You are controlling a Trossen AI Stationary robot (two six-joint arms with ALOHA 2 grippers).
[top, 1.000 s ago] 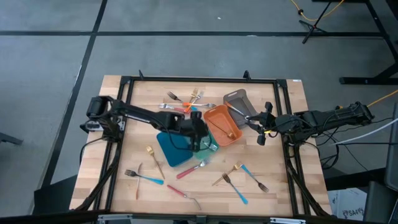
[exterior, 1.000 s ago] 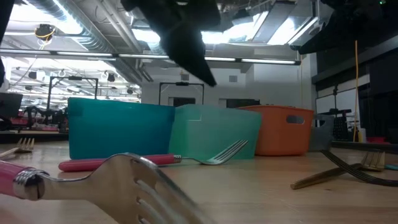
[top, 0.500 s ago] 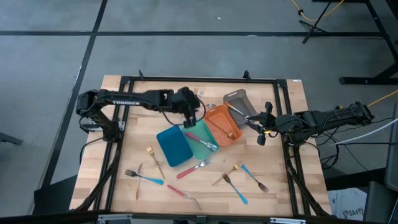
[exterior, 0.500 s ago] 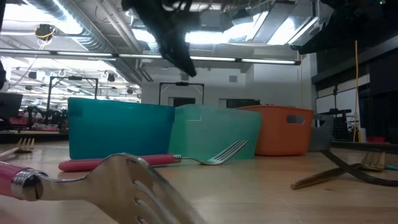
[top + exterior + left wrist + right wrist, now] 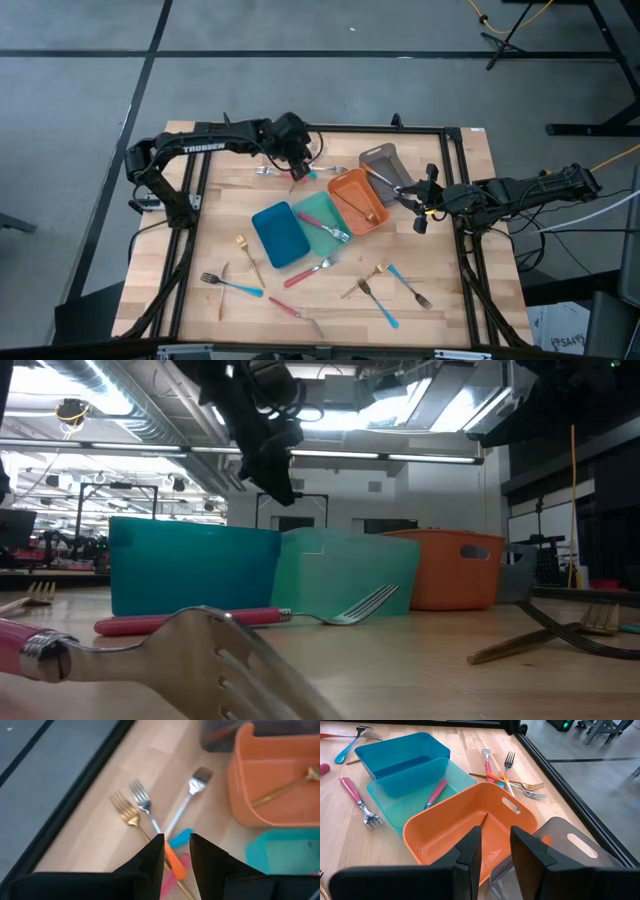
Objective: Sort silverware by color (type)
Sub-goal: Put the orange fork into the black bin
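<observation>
Several forks lie in a loose pile (image 5: 300,168) near the table's far edge: a gold fork (image 5: 127,812), a silver one (image 5: 142,802), an orange-handled one (image 5: 172,862), and blue and pink handles. My left gripper (image 5: 176,851) hangs open above this pile, clear of it, and shows high up in the low view (image 5: 283,492). A pink-handled fork (image 5: 436,792) lies in the teal tray (image 5: 322,220). A gold fork (image 5: 285,790) lies in the orange tray (image 5: 358,200). My right gripper (image 5: 496,845) waits open at the orange tray's right side.
A blue tray (image 5: 280,235) stands left of the teal one, a grey tray (image 5: 383,162) beyond the orange one. More forks lie scattered on the near half: a pink one (image 5: 308,270), a blue one (image 5: 232,286), gold and blue ones (image 5: 385,285). A black frame (image 5: 320,128) borders the table.
My left gripper has swung from over the teal tray toward the table's far edge, rising a little and rolling, and now hangs over the fork pile. The pink-handled fork shows lying in the teal tray where the gripper was.
</observation>
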